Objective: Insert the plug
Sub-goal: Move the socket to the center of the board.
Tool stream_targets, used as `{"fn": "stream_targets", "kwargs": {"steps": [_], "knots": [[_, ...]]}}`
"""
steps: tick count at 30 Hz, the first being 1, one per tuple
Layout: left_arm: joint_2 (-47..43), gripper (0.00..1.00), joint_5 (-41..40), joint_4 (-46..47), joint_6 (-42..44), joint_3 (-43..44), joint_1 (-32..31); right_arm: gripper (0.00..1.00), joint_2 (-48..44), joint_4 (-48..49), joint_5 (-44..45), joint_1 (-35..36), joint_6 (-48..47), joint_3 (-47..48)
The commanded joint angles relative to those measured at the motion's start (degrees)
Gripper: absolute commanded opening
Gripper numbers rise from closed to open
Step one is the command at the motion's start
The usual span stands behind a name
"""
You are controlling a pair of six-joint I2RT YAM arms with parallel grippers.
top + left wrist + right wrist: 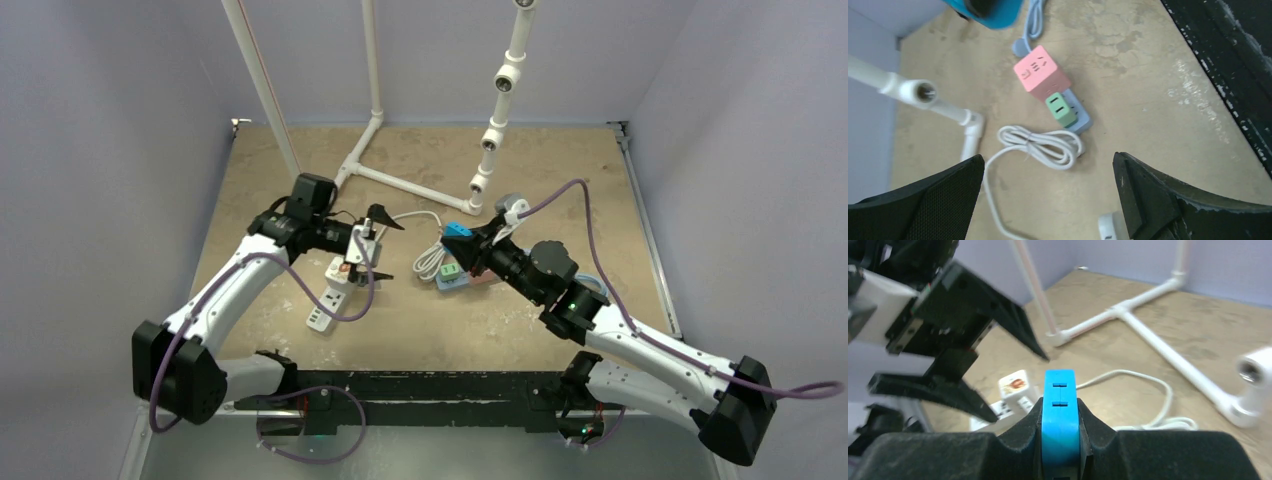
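The right gripper (1060,412) is shut tight on the blue plug (1060,390). It holds the plug up above the bench (560,170). The left gripper (378,247) is wide open with nothing in it, over the white power strip (335,297) lying on the bench.

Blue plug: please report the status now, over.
Right pincer shut on blue plastic plug. Left pincer open, empty. White power strip below left pincer; that pincer may block approach.
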Motion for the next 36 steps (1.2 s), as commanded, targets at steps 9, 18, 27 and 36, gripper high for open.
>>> {"fn": "stream_targets", "kwargs": {"steps": [9, 18, 27, 36], "knots": [[23.97, 0.99, -10.40, 16.10, -17.11, 6.82, -16.71, 0.00, -1.32, -35.48, 39.42, -3.07, 23.74, 5.00], [34.44, 0.99, -14.59, 26.60, -25.44, 11.06, -21.30, 0.00, 4.34, -39.83, 44.11, -4.86, 30.40, 5.73], [39.22, 0.76, -16.28, 24.88, -24.56, 12.51, -22.83, 0.00, 9.08, -31.73, 40.05, -9.73, 27.25, 1.77], [36.44, 0.99, -18.91, 2.49, -6.03, 15.06, -20.03, 0.00, 12.79, -24.03, 36.86, -12.09, 20.88, 0.95]]}}
